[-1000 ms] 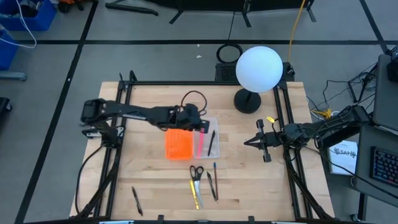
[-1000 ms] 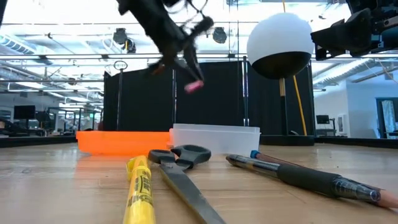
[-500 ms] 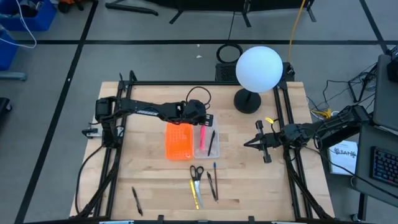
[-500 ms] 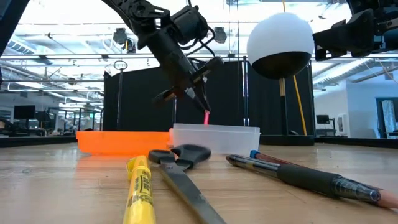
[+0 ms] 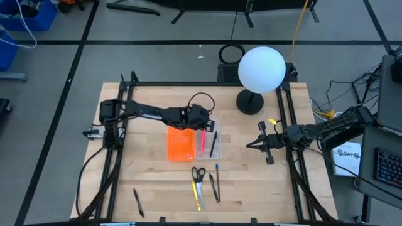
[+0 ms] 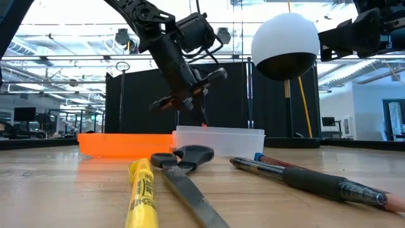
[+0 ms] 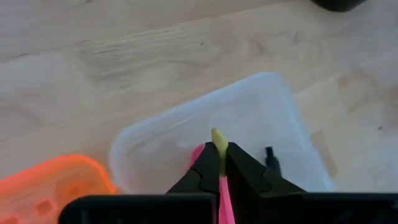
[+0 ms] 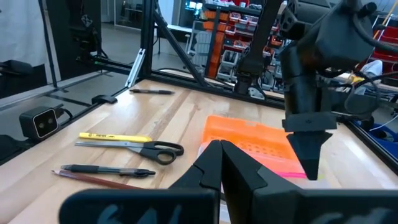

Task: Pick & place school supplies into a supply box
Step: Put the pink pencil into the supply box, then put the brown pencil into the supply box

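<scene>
The left gripper [image 5: 202, 123] hangs over the far end of the supply box [image 5: 215, 154], its fingers pinched on a pink pen [image 7: 222, 198] whose length runs down into the tray — in the high view the pen [image 5: 202, 143] lies along the box's long axis, beside a black pen [image 5: 213, 144] already inside. From the low view the pen's lower tip seems to be at or just under the box rim [image 6: 219, 132], though the translucent wall makes it hard to say whether it touches the floor. Judging by this, what remains is to let go, with the pen dropping in line with the tray.

Just beside the box lies the orange perforated piece [image 5: 179, 144]; nearer the front edge of the tabletop [image 5: 151, 176] wait the scissors [image 5: 198, 174], a yellow pen [image 5: 198, 197] and two dark pens [image 5: 215, 184]; another black pen [image 5: 137, 202] lies well apart. The right gripper [image 5: 249, 144] waits at the right side, fingers closed on nothing, well apart from the box. Nothing stands in the way.
</scene>
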Action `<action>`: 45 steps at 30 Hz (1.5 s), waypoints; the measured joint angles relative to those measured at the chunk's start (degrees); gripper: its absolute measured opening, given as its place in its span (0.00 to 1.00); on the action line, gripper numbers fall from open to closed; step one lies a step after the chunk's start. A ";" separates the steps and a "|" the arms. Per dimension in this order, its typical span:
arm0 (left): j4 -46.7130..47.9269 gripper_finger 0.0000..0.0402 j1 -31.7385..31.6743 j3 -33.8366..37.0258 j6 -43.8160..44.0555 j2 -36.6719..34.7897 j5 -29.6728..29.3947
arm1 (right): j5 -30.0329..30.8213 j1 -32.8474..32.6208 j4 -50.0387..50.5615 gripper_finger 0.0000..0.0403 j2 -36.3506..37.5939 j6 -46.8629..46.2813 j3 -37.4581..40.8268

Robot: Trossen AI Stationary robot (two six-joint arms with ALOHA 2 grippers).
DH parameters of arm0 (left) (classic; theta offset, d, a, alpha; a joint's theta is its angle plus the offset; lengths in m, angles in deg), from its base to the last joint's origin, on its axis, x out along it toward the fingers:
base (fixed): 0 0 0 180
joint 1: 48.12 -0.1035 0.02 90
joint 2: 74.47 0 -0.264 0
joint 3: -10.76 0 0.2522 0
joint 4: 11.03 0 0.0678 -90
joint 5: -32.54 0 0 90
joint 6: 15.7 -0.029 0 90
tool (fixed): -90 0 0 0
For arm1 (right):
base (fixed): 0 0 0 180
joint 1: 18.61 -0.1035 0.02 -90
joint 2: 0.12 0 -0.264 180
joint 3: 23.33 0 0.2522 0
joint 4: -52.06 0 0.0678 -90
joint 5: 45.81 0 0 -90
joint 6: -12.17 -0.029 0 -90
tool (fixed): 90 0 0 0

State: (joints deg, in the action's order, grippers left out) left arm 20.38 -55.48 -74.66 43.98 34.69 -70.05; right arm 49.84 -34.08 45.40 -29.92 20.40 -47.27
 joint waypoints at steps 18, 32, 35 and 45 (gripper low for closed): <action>0.31 0.20 1.03 0.00 1.18 0.42 2.61 | 0.02 0.00 -0.37 0.00 -0.01 -0.10 0.00; -6.19 0.21 5.14 0.04 -27.29 -17.68 -2.69 | 0.03 0.00 0.08 0.00 -0.03 -0.28 0.00; -3.62 0.21 8.23 -0.02 -33.34 -26.37 -7.27 | 0.08 -0.01 0.15 0.00 -0.07 -0.68 0.00; 30.82 0.16 26.86 1.12 -22.11 -44.28 -33.87 | 0.15 -0.02 0.13 0.00 -0.13 -2.97 0.00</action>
State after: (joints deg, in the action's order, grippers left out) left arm 51.20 -28.62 -73.53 21.86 -9.59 -103.92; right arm 49.99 -34.10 45.53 -30.05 17.43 -47.27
